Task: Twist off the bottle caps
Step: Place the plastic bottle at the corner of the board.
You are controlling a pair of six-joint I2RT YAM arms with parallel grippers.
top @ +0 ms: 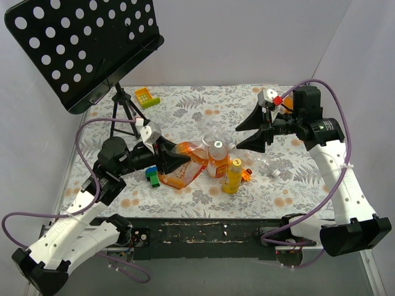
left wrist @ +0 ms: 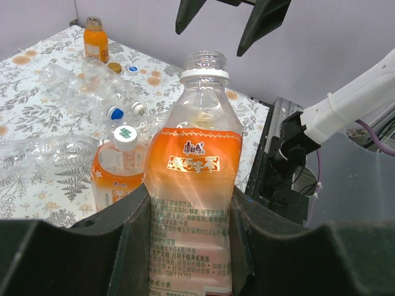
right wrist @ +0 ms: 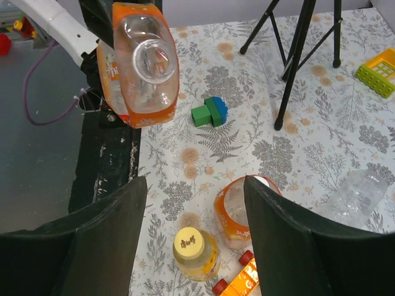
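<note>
Open air lies between my right pincer (top: 238, 139) and the uncapped bottle (right wrist: 139, 61). Below, a yellow-capped bottle (right wrist: 192, 250), an orange bottle (right wrist: 234, 216) and a toy car (right wrist: 237, 283) crowd the tabletop (right wrist: 321, 142).

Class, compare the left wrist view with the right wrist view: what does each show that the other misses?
Left wrist only: loose caps, a small orange bottle. Right wrist only: block, stand legs, yellow-capped bottle, toy car. Both: the uncapped bottle in the left claw, and the open right claw.
</note>
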